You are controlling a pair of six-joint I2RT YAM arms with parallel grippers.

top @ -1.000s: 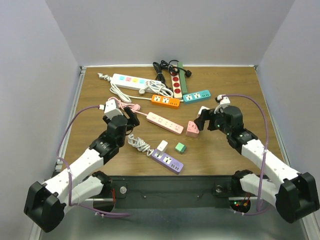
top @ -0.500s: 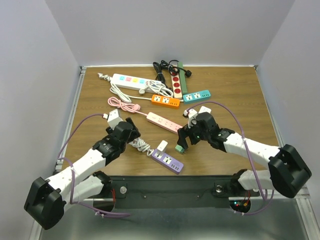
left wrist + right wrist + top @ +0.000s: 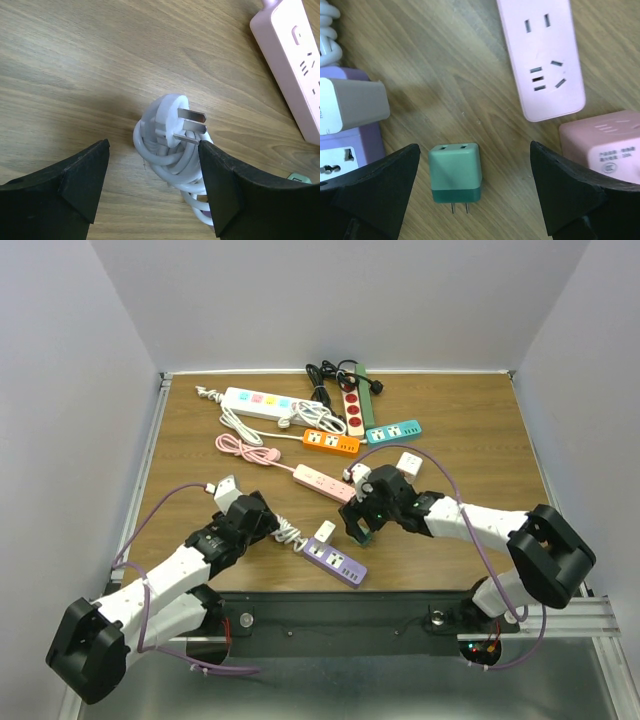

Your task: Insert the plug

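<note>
Brown wooden table (image 3: 470,430) between pale grey walls carries many power strips, most of them at the far side. Within the last second both arms have moved a lot. The right arm was out at the right side and has swung to the middle. The right gripper (image 3: 360,523) now hangs low over the near part of the table, with its jaws spread wide, only a little less than before. The left arm has drawn back and come down, and the left gripper (image 3: 262,520) is also spread wide and holds nothing. I judge that each gripper is now lined up for a grasp, but nothing is picked yet.

Between the grippers lies the purple strip (image 3: 335,562), with the pink strip (image 3: 540,55) just beyond it. The green plug (image 3: 455,172) lies flat on the wood between the right fingers, just beside the purple strip, and it touches neither finger. It is a small block, pale green with a darker base, two slots on its face and two thin pins. Between the left fingers sits the white plug (image 3: 172,120) on its coiled cord, with flat metal blades pointing right.
</note>
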